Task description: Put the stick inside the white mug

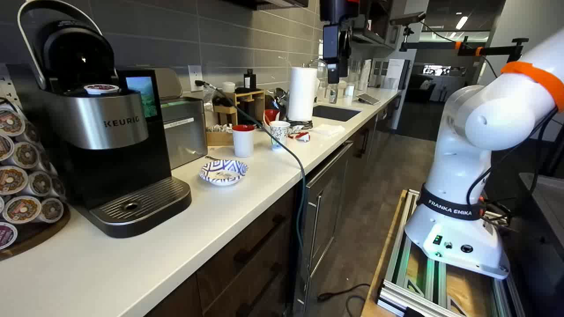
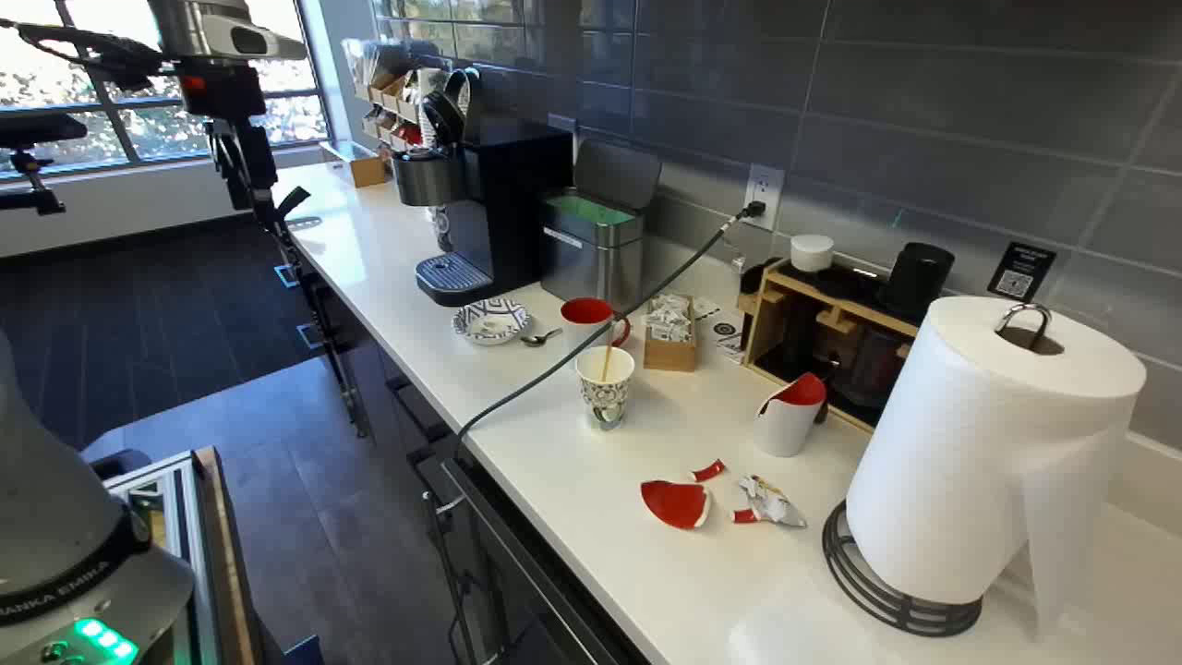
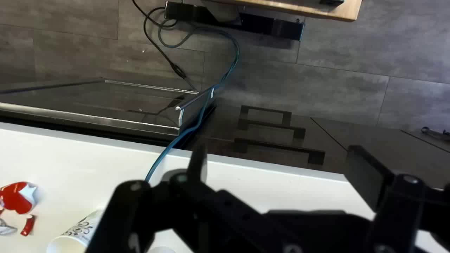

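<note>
"What is borne by the table [image 2: 683, 425]?"

"A coffee machine [image 2: 517, 194] and, well apart from it, a paper roll [image 2: 988, 453]."

"And how is the pincer [image 3: 277, 158] found?"

"It is held in the air, released, its fingers [image 3: 365, 179] spread wide apart."

"Where is the patterned bowl [image 2: 471, 323] set?"

"Near the coffee machine. Near the bowl, the white mug [image 1: 243, 143] is stood upright, its inside coloured red."

"What is placed beside that?"

"A paper cup [image 2: 607, 402] is set near the mug, apart from it."

"And the stick [image 2: 607, 363]?"

"It is stood inside the paper cup, its top seen."
</note>
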Robot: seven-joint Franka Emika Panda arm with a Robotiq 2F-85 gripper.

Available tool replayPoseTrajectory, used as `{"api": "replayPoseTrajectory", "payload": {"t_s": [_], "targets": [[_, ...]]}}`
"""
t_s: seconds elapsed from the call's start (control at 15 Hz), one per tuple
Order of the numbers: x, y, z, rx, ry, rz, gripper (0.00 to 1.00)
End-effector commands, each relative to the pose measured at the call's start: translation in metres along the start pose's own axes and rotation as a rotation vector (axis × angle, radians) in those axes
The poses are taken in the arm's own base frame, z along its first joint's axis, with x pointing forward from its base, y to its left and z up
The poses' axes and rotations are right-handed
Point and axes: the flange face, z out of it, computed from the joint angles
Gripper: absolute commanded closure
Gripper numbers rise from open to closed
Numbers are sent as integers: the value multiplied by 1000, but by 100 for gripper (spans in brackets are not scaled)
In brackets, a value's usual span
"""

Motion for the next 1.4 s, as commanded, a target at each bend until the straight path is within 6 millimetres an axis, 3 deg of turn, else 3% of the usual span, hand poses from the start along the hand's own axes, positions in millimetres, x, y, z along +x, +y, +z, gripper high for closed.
{"api": "replayPoseTrajectory", "payload": {"t_s": [0.0, 1.13, 1.33], "targets": [[0, 0, -1, 0, -1, 0, 0], [0, 0, -1, 0, -1, 0, 0], [12, 18, 5, 45, 42, 45, 0]]}}
